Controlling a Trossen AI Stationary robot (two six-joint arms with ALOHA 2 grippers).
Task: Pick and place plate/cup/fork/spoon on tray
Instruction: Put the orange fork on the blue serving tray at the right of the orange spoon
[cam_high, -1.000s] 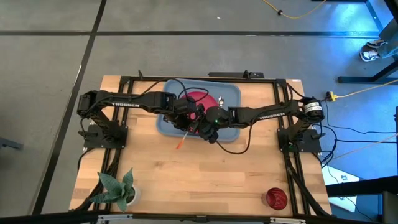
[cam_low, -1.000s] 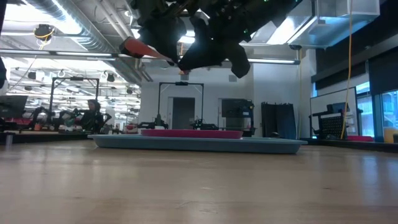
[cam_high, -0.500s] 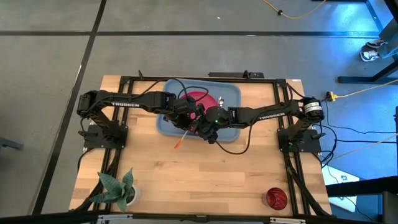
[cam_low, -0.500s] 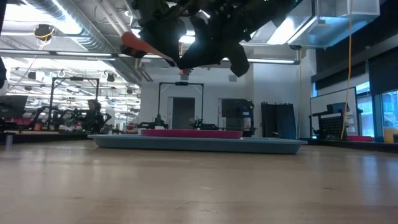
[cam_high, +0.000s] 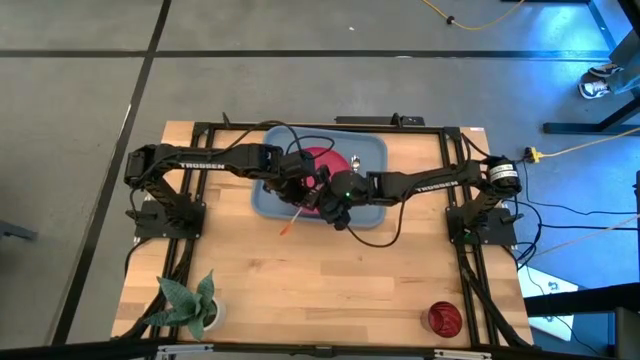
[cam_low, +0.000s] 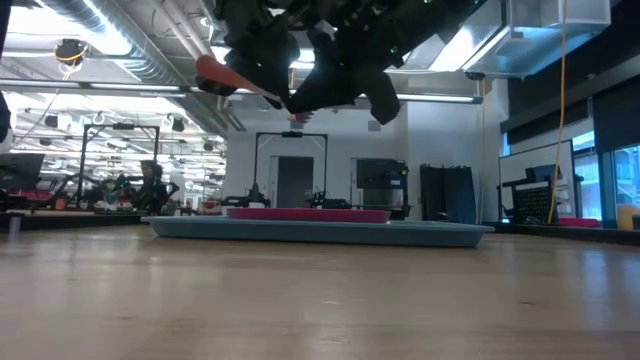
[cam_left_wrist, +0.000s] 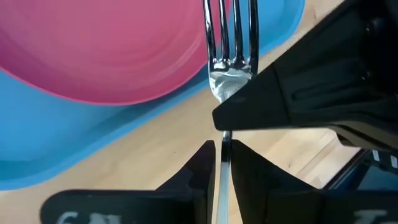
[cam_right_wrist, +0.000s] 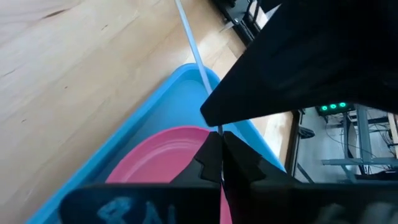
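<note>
Over the near edge of the large light-blue rectangular plastic tray (cam_high: 368, 150), in the high view, the left hand (cam_high: 300, 192) and the right hand (cam_high: 322, 203) meet around the thin fork (cam_high: 291, 222) with its orange handle jutting toward the near left above the wooden table (cam_high: 320, 290). The round pinkish-red plastic plate (cam_high: 322, 158) lies in the tray, and the small dark-red cup (cam_high: 443, 318) stands far off at the near right corner.

In the low view the fork's handle (cam_low: 222, 73) hangs high above the tray (cam_low: 420, 234).

In the left wrist view, slightly parted fingers (cam_left_wrist: 198, 167) flank the fork's shank (cam_left_wrist: 225, 155) below its silver prongs.

In the right wrist view, the fingers (cam_right_wrist: 211, 155) are pinched closed on the fork's thin metal.
</note>
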